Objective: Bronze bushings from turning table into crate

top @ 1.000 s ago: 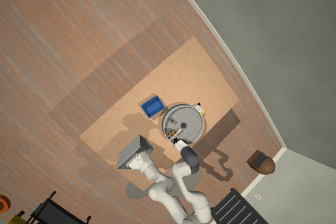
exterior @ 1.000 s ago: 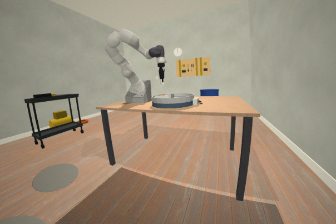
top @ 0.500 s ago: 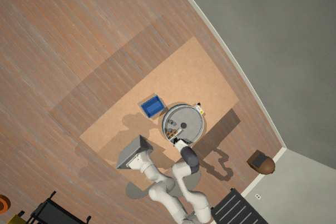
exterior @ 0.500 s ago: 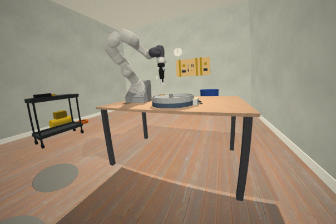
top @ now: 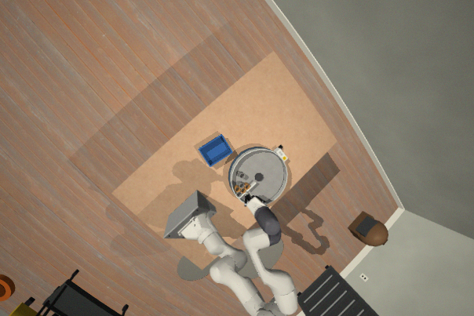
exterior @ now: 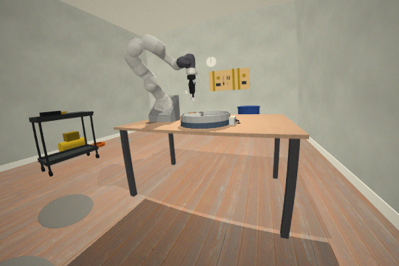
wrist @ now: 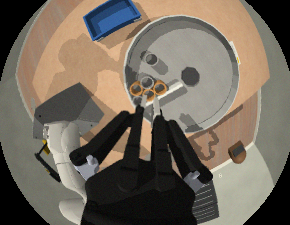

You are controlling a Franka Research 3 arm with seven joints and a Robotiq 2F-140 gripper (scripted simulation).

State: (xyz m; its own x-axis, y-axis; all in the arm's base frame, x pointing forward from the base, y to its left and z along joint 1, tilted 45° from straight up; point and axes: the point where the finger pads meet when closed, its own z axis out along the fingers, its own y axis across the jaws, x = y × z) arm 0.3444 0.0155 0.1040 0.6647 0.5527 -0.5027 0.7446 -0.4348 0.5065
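Note:
The grey turning table stands on the wooden table; it also shows in the wrist view. A cluster of bronze bushings lies at its rim nearest the arm, and they show as orange rings in the wrist view. Steel bushings lie a little further in, dark grey in the wrist view. The blue crate stands on the table beside the turning table, and it looks empty in the wrist view. My gripper hangs well above the bronze cluster, fingers a little apart, holding nothing.
A small white control box sits at the turning table's far rim. The arm's grey base block stands at the table's near edge. A black cart and a blue bin stand on the floor away from the table.

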